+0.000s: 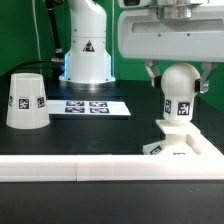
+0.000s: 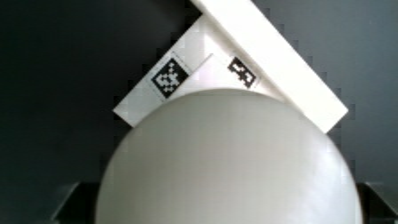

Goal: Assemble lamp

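Observation:
The white round-headed bulb stands upright with its tagged neck down on the low angular base at the exterior view's right. My gripper comes down from above, with its fingers on either side of the bulb's head, shut on it. In the wrist view the bulb's head fills the space between the jaws of the gripper, and the base with two tags shows beyond it. The tapered shade stands mouth down at the exterior view's left, apart from the rest.
The marker board lies flat in the middle of the black table. A long white rail bar runs along the front edge, right next to the base, and shows in the wrist view. The arm's white pedestal stands at the back.

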Motion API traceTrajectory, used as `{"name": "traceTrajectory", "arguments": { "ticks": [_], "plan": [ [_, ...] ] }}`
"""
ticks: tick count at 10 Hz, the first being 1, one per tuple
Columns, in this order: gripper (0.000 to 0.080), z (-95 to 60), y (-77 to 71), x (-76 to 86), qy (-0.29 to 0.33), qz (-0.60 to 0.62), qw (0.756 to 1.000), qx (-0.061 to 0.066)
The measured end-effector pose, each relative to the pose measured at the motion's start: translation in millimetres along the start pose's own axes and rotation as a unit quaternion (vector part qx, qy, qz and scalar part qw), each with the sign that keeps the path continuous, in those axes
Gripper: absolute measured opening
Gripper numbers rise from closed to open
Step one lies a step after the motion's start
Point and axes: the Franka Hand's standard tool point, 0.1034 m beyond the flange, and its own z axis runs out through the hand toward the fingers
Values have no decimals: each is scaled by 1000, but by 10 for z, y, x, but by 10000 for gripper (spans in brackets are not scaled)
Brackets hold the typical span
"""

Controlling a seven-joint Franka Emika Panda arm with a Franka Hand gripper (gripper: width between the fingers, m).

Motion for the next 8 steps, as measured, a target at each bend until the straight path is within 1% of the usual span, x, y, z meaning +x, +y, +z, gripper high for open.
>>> {"name": "traceTrajectory", "arguments": {
  "ticks": [1, 4, 5, 6, 8],
  "plan": [
    [577, 2, 1, 2, -6, 44, 999, 3],
    [577, 6, -4, 0, -13, 104, 994, 6],
    [650, 7, -7, -4, -13, 102, 995, 6],
    [684, 7, -7, -4, -13, 95, 995, 6],
    [697, 0, -46, -45, -3, 20, 1000, 3]
  ]
}}
